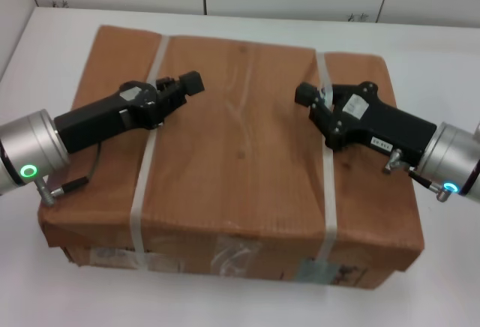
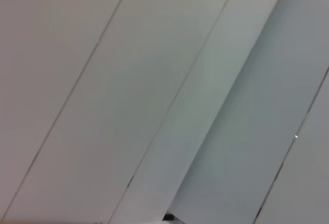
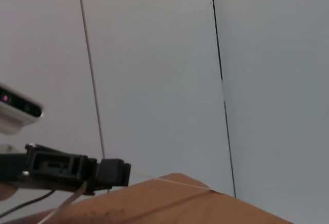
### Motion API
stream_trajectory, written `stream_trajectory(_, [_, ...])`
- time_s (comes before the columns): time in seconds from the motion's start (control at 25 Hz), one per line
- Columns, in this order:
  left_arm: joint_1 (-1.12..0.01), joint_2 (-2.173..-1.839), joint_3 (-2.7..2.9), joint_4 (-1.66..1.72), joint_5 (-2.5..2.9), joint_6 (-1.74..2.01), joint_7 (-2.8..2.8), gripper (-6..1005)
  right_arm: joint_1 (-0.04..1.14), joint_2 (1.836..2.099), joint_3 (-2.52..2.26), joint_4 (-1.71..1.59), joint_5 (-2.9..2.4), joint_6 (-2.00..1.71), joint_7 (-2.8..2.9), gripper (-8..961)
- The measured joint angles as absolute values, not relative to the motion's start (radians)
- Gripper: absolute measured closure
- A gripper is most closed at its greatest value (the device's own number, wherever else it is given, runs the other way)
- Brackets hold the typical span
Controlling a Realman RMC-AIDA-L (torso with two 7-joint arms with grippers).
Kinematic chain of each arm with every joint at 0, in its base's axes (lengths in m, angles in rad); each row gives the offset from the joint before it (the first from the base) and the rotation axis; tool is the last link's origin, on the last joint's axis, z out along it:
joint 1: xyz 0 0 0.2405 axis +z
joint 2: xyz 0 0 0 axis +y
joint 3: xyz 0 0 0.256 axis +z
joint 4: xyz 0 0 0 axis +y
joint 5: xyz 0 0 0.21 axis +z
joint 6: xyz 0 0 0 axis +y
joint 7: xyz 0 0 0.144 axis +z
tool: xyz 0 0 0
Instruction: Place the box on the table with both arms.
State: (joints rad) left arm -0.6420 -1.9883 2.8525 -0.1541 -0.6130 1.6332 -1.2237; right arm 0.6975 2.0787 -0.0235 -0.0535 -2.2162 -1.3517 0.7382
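1. Nearest the robot, the box (image 1: pixel 240 169) rests flat on the white desk (image 1: pixel 45 297), its near side wall carrying labels (image 1: pixel 225 256) too smeared to read.
2. Both arms lie over the lid from the near corners, silver wrists with a green ring on the left and a blue one on the right, at the picture's edges. The left tool (image 1: pixel 187 83) sits by the left strap (image 1: pixel 146 162) and the right tool (image 1: pixel 306 94) by the right strap (image 1: pixel 326 162); the two are well apart and point toward each other.
3. Both tools are pressed together, but I cannot tell whether either touches the lid or hangs just above it.
4. The box looks stiff but bulky, probably fairly heavy. The taped lid is smooth and too broad to pinch, so I would judge the straps or the two end walls the fair holds, one arm to each side.
5. The far wall and both end walls are hidden, and the left wrist view shows only pale wall panels.
6. In the right wrist view the left tool (image 3: pixel 110 172) shows over the lid's far edge.
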Motion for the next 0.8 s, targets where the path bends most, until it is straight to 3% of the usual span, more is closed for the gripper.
stream_trajectory(0.8, [-0.66, -1.995, 2.863, -0.155, -0.624, 1.594, -1.165, 936, 0.687, 2.078, -0.011, -0.02, -2.154, -1.341, 0.644, 926])
